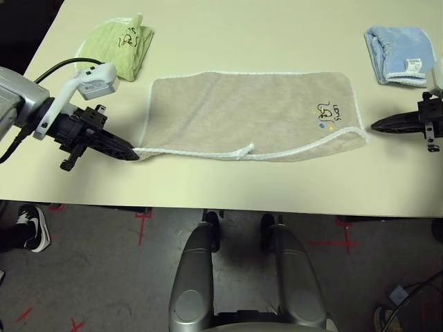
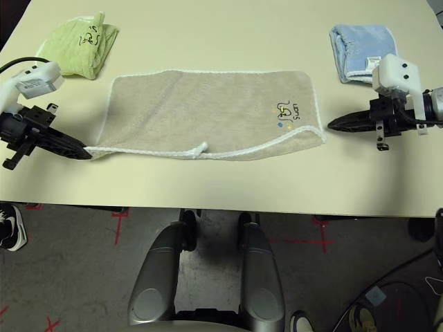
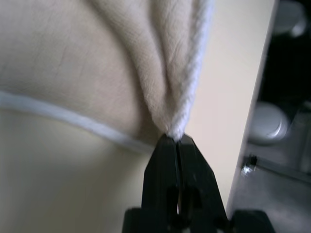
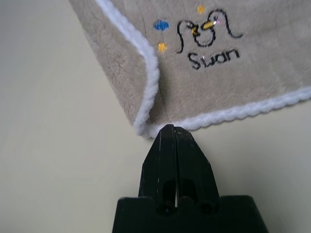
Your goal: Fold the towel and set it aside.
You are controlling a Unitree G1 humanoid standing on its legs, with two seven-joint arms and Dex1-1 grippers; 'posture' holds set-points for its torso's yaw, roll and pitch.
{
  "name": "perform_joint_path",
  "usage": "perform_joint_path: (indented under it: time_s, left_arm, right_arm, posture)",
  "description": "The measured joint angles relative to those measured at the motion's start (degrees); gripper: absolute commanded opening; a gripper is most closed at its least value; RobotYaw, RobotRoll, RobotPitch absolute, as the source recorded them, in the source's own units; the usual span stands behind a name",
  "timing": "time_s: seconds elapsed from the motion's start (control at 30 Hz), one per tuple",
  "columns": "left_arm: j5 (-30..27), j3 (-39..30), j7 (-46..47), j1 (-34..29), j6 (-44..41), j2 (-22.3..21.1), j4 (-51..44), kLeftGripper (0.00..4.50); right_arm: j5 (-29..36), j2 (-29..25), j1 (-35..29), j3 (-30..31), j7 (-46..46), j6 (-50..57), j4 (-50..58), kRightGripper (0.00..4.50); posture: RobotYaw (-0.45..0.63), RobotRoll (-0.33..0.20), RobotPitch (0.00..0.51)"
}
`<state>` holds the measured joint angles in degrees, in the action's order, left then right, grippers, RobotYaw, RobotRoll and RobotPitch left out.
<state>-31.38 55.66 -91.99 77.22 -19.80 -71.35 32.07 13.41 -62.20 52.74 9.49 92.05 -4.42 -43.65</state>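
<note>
Left eye view showed three towels on the cream table [image 1: 208, 187], with no container among them: one beige, one green, one blue. The towel [image 1: 242, 114] of the task, beige with white stitched edging, lay spread flat in the middle of the table, its long side running across in front of the robot. It appeared doubled over, a single white edge showing along its near side, and a small white loop [image 1: 243, 150] stuck out from that near edge. An embroidered swan motif [image 4: 206, 34] with the word "Swan" sat near its right end.

The lime green folded towel [image 1: 121, 45] rested at the far left, just beyond the beige towel's far left corner. The light blue folded towel [image 1: 399, 54] sat at the far right, apart from the beige one.

Two grippers were counted, one at each end. The left gripper [image 3: 174, 141] had its black fingers pressed together, pinching the towel's near left corner, whose cloth bunched up into the tips. The right gripper [image 4: 167, 131] had its fingers together too, tips just beside the near right corner; whether any cloth was caught there I cannot tell.
</note>
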Motion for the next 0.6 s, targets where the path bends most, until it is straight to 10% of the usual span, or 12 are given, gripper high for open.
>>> perform_joint_path:
  time_s: [0.23, 0.43, 0.6]
  left_arm:
    - [1.1, 2.3, 0.0, 4.9, 2.7, 2.7, 4.8, 0.04]
    - [-0.2, 3.9, 0.0, 5.1, 1.4, 2.6, 2.7, 0.0]
    - [-1.3, 3.9, 0.0, 5.0, -0.2, 2.1, 0.2, 0.0]
  right_arm:
    - [0.8, 2.1, 0.3, -3.4, 0.0, 7.4, 3.4, 0.0]
    - [3.5, 3.2, -2.1, -3.5, -0.3, 28.9, 13.2, 1.73]
    - [-1.1, 5.4, -1.8, -1.5, -2.6, 25.3, 11.5, 3.58]
  posture:
    - [0.04, 0.0, 0.392]
    - [0.04, 0.0, 0.391]
    - [0.04, 0.0, 0.391]
